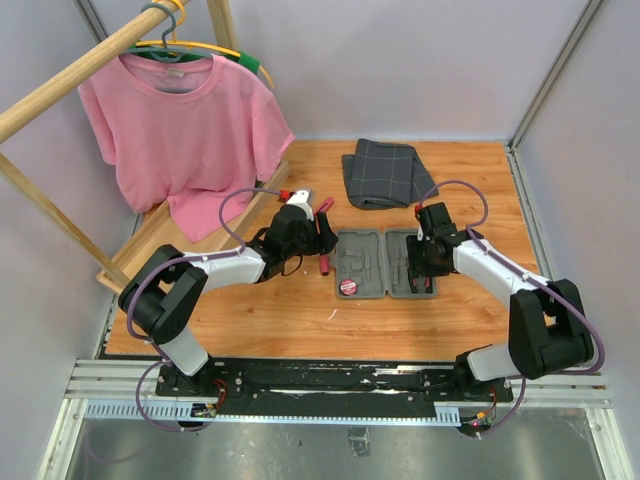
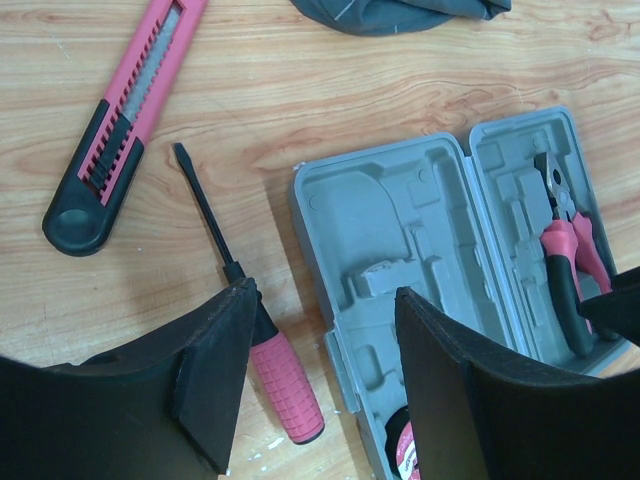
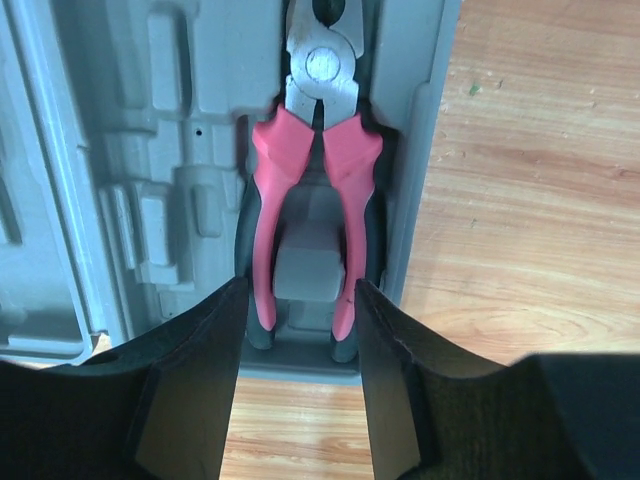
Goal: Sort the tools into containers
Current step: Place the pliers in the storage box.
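Note:
An open grey tool case (image 1: 372, 262) lies on the wooden table. Pink-handled pliers (image 3: 315, 190) rest in a moulded slot of its right half, also seen in the left wrist view as pliers (image 2: 565, 270). My right gripper (image 3: 300, 285) hovers open just above the plier handle ends, holding nothing. A pink-handled screwdriver (image 2: 250, 320) lies on the wood left of the case. My left gripper (image 2: 322, 292) stands open over its handle and the case's left edge. A pink utility knife (image 2: 120, 130) lies farther away. A red round tape measure (image 1: 348, 287) sits in the case's near left corner.
A folded grey cloth (image 1: 383, 172) lies behind the case. A pink T-shirt (image 1: 180, 120) hangs from a wooden rack (image 1: 60, 85) at the back left, whose base reaches onto the table. White walls close in both sides.

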### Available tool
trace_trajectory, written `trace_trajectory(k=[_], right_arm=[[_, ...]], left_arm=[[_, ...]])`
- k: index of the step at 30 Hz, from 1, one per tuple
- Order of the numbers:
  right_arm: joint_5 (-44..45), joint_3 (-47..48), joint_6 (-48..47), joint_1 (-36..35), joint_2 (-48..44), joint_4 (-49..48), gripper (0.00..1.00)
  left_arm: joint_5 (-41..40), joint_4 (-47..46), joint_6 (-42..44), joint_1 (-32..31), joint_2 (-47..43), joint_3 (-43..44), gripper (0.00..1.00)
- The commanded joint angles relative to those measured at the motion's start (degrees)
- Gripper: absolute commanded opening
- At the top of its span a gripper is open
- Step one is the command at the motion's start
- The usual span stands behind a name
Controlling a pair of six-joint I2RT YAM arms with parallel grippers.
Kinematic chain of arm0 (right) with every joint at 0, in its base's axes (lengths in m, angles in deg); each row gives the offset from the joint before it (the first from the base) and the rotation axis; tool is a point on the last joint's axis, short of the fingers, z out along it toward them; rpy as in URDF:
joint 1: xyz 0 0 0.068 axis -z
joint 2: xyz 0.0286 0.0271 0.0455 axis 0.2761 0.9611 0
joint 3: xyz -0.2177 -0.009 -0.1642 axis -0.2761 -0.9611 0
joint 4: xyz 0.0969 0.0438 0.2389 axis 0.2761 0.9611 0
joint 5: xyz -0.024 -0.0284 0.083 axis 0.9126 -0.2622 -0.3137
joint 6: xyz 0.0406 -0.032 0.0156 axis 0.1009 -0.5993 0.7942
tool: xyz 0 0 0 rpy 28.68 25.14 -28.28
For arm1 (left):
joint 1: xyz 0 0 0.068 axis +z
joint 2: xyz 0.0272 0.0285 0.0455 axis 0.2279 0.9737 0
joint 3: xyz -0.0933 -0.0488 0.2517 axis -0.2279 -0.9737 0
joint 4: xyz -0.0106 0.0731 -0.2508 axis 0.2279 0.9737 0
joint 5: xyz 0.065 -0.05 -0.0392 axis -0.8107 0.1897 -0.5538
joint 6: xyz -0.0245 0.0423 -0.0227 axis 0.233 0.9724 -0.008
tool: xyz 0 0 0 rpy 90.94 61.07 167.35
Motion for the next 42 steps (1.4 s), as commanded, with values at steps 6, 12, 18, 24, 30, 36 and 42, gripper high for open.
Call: trace_trajectory(k=[6, 12, 18, 24, 30, 36, 42], right_arm=[[-0.5, -0.7, 0.1, 0.7, 3.8, 0.7, 0.47], [0.7, -1.0, 0.2, 0.7, 3.8, 1.2, 0.47], [0.6, -1.2, 1.0, 0.8, 4.6, 3.2, 0.45], [0.3, -3.7, 2.8, 0.8, 5.1, 3.4, 0.42], [-2.1, -5.1, 4.0, 0.6, 8.1, 2.9, 0.41], [-1.8, -5.8, 4.7, 0.3, 8.1, 3.0, 0.41], [0.8, -3.1, 3.0, 0.3, 0.4, 5.2, 0.45]], left_arm=[[0.1, -0.2, 0.1, 0.4, 0.1, 1.7, 0.61], [0.2, -0.3, 0.1, 0.4, 0.3, 1.7, 0.61], [0.3, -0.4, 0.0, 0.4, 0.5, 1.7, 0.61], [0.8, -0.4, -0.4, 0.4, 0.6, 1.7, 0.61], [1.2, -0.5, -0.7, 0.4, 0.7, 1.7, 0.61], [0.9, -0.3, -0.5, 0.4, 0.6, 1.8, 0.61], [-0.3, 0.3, 0.1, 0.4, 0.1, 1.9, 0.61]])
